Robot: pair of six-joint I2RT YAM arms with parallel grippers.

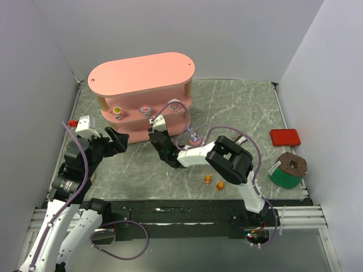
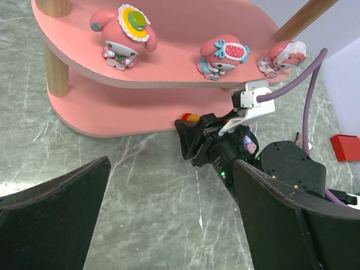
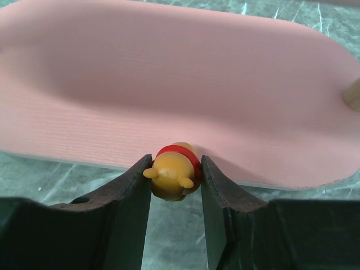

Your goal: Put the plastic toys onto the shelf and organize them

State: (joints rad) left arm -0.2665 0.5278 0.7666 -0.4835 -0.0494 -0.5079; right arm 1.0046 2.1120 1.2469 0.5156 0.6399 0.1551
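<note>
The pink three-tier shelf (image 1: 142, 79) stands at the back left. Three pink-white round toys (image 2: 121, 36) (image 2: 222, 55) (image 2: 279, 58) stand in a row on its middle tier. My right gripper (image 3: 175, 164) is shut on an orange-yellow bear (image 3: 171, 175) and holds it at the front edge of the bottom tier (image 3: 180, 84). In the top view this gripper (image 1: 156, 135) is at the shelf's front. Two more orange bears (image 1: 207, 180) (image 1: 219, 185) lie on the table. A purple toy lies right of the shelf. My left gripper (image 2: 169, 225) is open and empty, above bare table left of the right gripper.
A red flat box (image 1: 285, 137) lies at the right, with a green and brown object (image 1: 288, 169) in front of it. A wooden post (image 3: 351, 93) stands on the bottom tier's right end. The right arm (image 1: 227, 156) stretches across the table's middle.
</note>
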